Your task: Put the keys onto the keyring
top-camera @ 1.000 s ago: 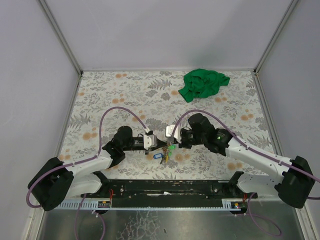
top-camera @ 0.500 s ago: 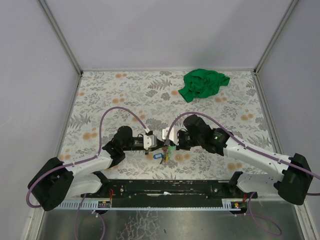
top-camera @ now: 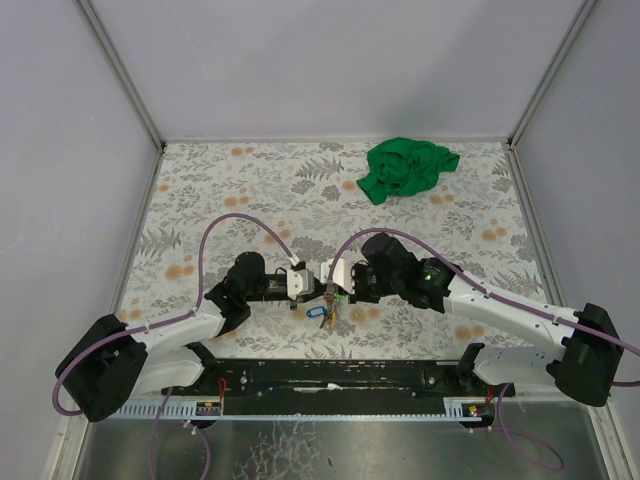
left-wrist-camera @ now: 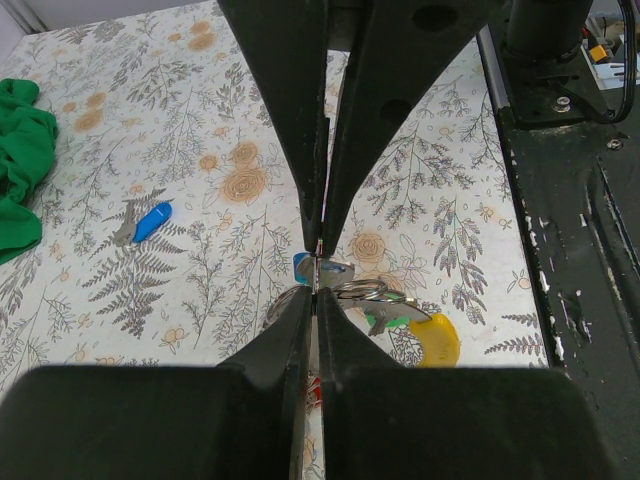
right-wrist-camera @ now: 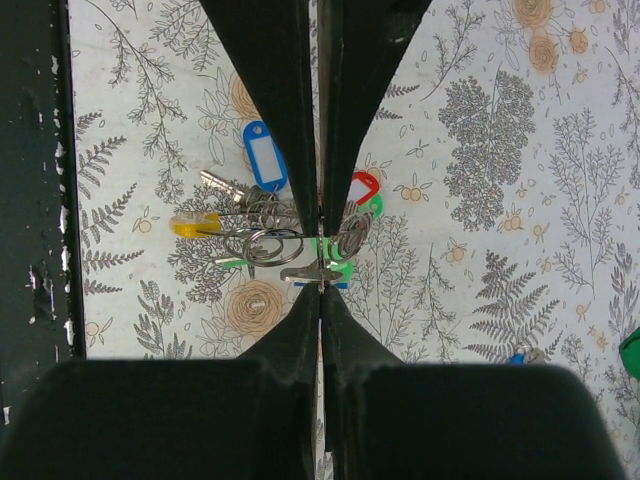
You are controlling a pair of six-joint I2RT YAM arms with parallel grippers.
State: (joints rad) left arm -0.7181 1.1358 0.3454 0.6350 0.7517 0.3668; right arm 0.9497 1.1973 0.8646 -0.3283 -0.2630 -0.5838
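Observation:
The keyring [left-wrist-camera: 318,262] shows as a thin silvery wire pinched edge-on between both grippers, well above the table. My left gripper [left-wrist-camera: 315,292] is shut on it, and my right gripper [right-wrist-camera: 321,290] is shut on it from the opposite side, tip to tip [top-camera: 318,283]. Under the tips hangs a bunch of keys [right-wrist-camera: 270,235] on small rings: blue tag [right-wrist-camera: 264,157], red [right-wrist-camera: 362,187], green [right-wrist-camera: 340,270] and yellow [right-wrist-camera: 185,225]. The green [left-wrist-camera: 400,315] and yellow [left-wrist-camera: 437,340] ones also show in the left wrist view. One loose blue key [left-wrist-camera: 150,222] lies apart on the table.
A crumpled green cloth [top-camera: 408,167] lies at the back right of the flower-patterned table [top-camera: 230,190]. Grey walls enclose the table on three sides. The black base rail [top-camera: 330,375] runs along the near edge, in front of the keys.
My right gripper has barely moved, and the two tips still meet over the key bunch. The left arm has stayed still.

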